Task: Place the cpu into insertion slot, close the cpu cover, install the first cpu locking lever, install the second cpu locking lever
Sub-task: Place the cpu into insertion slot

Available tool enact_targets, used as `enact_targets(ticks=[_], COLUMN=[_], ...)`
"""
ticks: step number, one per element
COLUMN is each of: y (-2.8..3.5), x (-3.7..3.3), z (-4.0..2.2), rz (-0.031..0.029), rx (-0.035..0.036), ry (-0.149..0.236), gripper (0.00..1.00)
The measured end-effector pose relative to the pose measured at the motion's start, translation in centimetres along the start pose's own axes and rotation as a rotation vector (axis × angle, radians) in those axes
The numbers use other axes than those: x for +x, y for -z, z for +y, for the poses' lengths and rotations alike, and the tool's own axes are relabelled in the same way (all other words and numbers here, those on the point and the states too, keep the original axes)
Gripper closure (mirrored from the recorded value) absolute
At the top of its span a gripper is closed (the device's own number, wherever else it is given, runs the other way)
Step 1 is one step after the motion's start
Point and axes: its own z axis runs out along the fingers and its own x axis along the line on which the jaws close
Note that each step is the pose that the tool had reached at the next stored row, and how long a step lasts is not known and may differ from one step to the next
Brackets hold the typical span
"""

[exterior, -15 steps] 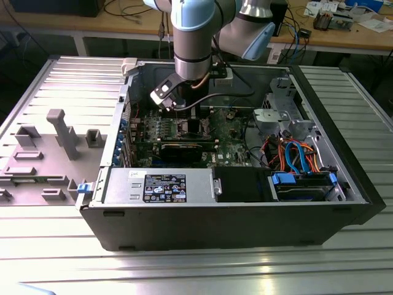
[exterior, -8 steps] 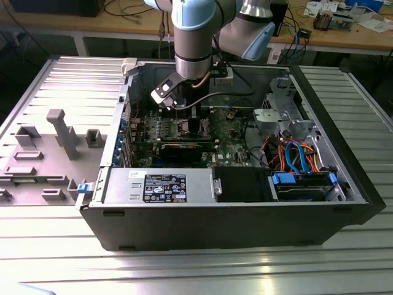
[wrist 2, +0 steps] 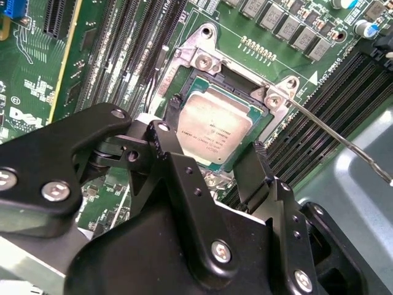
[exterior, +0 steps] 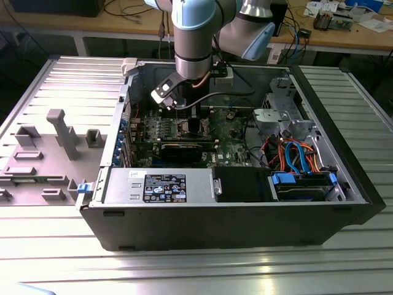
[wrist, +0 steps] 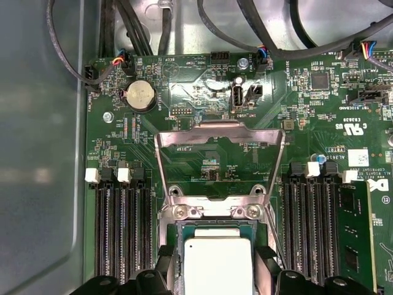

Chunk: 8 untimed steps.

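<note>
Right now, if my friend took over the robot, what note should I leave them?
Gripper: low over the cpu; can't tell whether it grips it.
The cpu lies in the insertion slot.
The cpu cover is open, flipped back.
One locking lever sticks out, unlatched.
Done: cpu in slot.
Left: cover not closed, levers not locked.

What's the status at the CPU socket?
Pincer low, straddling the flat square silver-topped chip. Chip sits in the silver-rimmed square socket. Thin silvery hinged frame cover open, thin metal lever rod swung out; nothing on the chip.
</note>
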Motion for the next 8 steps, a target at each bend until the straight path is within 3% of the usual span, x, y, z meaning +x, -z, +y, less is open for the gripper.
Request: enact_targets(ticks=[5,8], y=[0.55,0.99], x=[0.01,0.03], z=[0.08,0.14], rz=[0.0000,-0.0001], rx=[0.0049,0.0120], ry=[0.000,0.000], gripper=[0.38,0.40])
